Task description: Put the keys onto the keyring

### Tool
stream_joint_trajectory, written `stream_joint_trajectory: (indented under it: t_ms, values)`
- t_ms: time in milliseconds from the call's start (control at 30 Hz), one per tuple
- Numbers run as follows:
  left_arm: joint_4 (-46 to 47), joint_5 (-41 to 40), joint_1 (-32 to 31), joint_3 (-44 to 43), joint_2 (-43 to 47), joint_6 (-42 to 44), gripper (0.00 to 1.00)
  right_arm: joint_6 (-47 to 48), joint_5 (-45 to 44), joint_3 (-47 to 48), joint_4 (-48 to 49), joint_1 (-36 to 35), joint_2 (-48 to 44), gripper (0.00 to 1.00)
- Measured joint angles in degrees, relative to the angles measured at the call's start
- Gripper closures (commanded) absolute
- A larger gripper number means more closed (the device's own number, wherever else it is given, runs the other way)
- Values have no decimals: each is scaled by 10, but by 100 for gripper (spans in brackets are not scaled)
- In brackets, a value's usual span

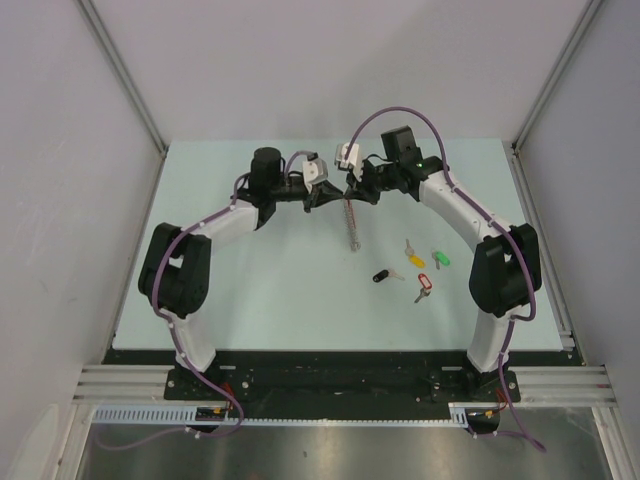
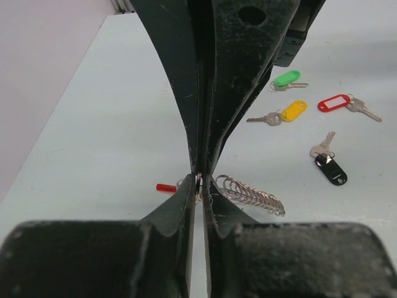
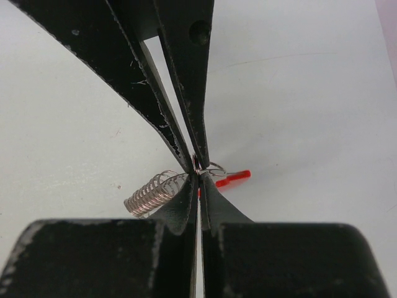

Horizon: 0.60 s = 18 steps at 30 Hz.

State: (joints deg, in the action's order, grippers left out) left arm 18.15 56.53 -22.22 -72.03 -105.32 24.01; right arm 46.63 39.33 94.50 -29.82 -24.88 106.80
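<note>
The keyring (image 1: 351, 225) hangs in the air, stretched toward me from the spot where both grippers meet at the table's middle back. My left gripper (image 1: 338, 196) is shut on one of its metal rings; its wrist view shows its jaws (image 2: 199, 185) pinching the ring, the silver row of rings (image 2: 251, 194) to the right and a red tip (image 2: 165, 187) to the left. My right gripper (image 1: 356, 192) faces it tip to tip and is shut on the same end (image 3: 198, 174), with the rings (image 3: 152, 192) left and the red part (image 3: 234, 179) right. The yellow (image 1: 413, 256), green (image 1: 440, 258), black (image 1: 383, 275) and red (image 1: 423, 285) keys lie loose on the table.
The keys also show in the left wrist view: green (image 2: 287, 79), yellow (image 2: 293, 110), red (image 2: 334, 102), black (image 2: 332, 169). The pale green table (image 1: 250, 290) has metal frame rails at its left, right and front edges. White walls stand behind.
</note>
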Motion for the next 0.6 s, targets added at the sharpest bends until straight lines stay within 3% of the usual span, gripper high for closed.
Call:
stream_joint_trajectory:
  t_ms: [600]
  values:
    - [-89, -9, -8, -27, 0, 66, 91, 0, 1, -7, -3, 0, 0, 100]
